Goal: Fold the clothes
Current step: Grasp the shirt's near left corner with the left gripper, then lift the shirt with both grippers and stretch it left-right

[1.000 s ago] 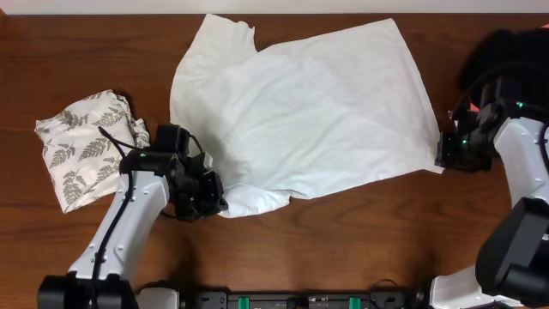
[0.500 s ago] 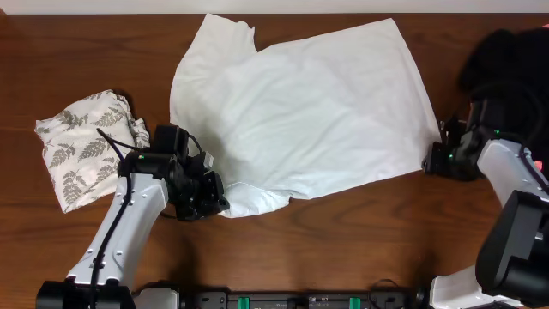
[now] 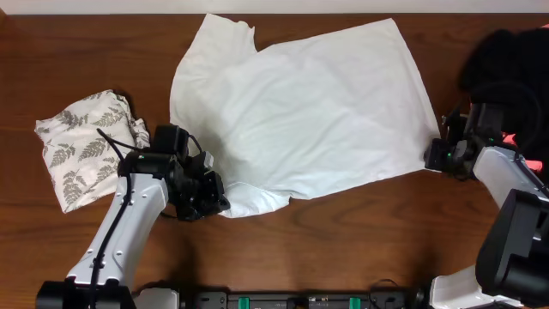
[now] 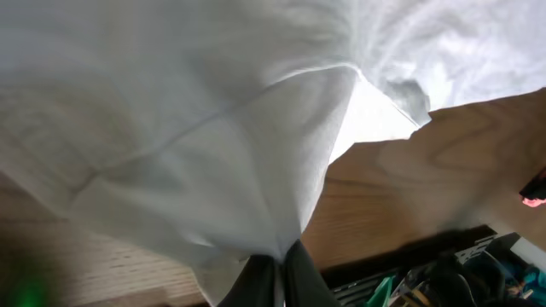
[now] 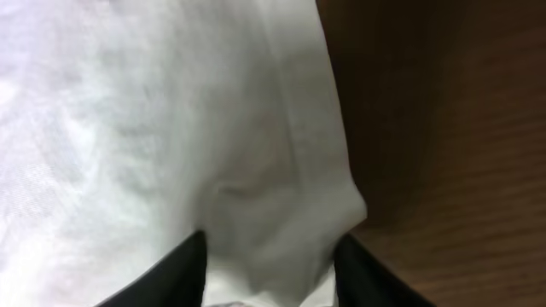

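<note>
Wooden table point(image 3: 343, 232) overhead; only left wrist shows left gripper point(image 4: 277, 269) pinching T-shirt point(image 4: 213, 128).

No writing, label, brand, number or sign is legible in any view; the large plain white fabric T-shirt point(image 3: 300, 112) and the white leaf-print fabric garment point(image 3: 86, 146) show none readable.

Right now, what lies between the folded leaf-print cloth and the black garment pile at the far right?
In the overhead view, the large white T-shirt spreads across the brown wooden table between them.
</note>
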Controlling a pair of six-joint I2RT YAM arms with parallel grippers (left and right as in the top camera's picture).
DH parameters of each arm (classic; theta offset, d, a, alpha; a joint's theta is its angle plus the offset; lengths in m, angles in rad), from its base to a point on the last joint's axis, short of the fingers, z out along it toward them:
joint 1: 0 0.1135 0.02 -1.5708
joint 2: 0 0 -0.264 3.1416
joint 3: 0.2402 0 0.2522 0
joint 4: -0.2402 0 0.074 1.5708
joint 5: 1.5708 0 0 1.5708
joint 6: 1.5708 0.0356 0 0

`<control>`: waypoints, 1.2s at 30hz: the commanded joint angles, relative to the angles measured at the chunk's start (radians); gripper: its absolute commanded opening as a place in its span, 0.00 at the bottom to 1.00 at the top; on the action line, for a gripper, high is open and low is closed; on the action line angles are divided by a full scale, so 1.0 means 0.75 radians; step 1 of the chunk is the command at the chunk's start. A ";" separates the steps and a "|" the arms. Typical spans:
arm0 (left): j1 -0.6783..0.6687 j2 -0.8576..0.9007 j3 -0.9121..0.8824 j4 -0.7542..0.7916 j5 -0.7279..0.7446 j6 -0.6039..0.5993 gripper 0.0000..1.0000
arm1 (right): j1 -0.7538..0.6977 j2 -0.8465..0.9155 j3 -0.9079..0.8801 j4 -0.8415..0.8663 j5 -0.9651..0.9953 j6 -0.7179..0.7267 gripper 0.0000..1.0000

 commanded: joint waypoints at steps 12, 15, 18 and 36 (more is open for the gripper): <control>0.008 -0.008 0.026 -0.057 0.017 -0.002 0.06 | -0.009 -0.008 -0.006 0.015 -0.004 0.011 0.01; 0.010 -0.009 0.067 -0.141 0.097 0.038 0.06 | -0.021 -0.018 0.021 0.011 -0.005 0.044 0.01; 0.028 -0.013 0.148 -0.223 0.114 0.059 0.06 | -0.049 -0.066 0.083 -0.049 -0.010 0.065 0.01; 0.163 -0.051 0.738 -0.529 0.115 0.185 0.06 | -0.133 -0.835 0.395 -0.505 0.016 -0.012 0.01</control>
